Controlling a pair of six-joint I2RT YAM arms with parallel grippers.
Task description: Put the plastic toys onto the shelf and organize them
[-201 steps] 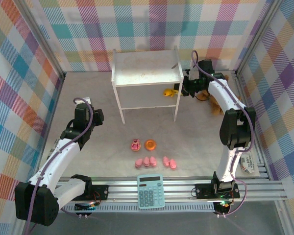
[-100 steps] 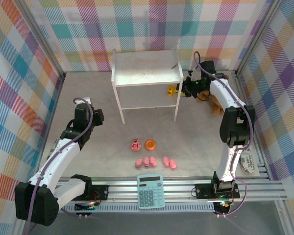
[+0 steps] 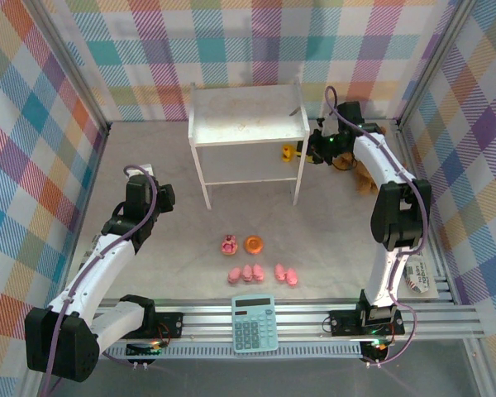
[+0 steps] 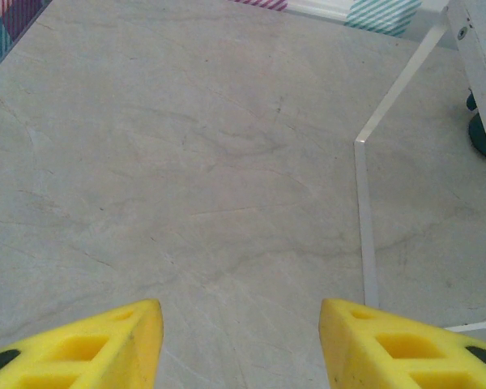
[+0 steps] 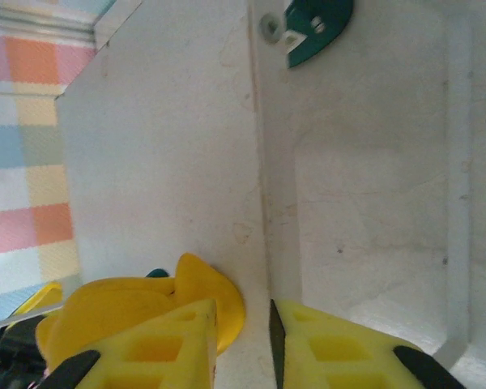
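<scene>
Currently the shelf (image 3: 248, 116) is noted with its top bare. Its right side stands directly ahead of the right gripper (image 3: 312, 149), which is set beside the front right leg at about lower-board height, presumably so that toys can be placed onto that board. The jaws are drawn nearly together and judged empty beside the yellow duck (image 5: 146, 308), which rests on the shelf's board past the left finger. The left gripper (image 4: 239, 308) is held with jaws wide apart above bare table (image 4: 186, 162), the shelf ahead to its right; it is judged idle, parked clear. Five pink pigs (image 3: 246, 272), the orange ring (image 3: 254, 243) and the pink cupcake piece (image 3: 229, 244) are laid out well behind the right gripper, toward the arm bases, not yet collected.
</scene>
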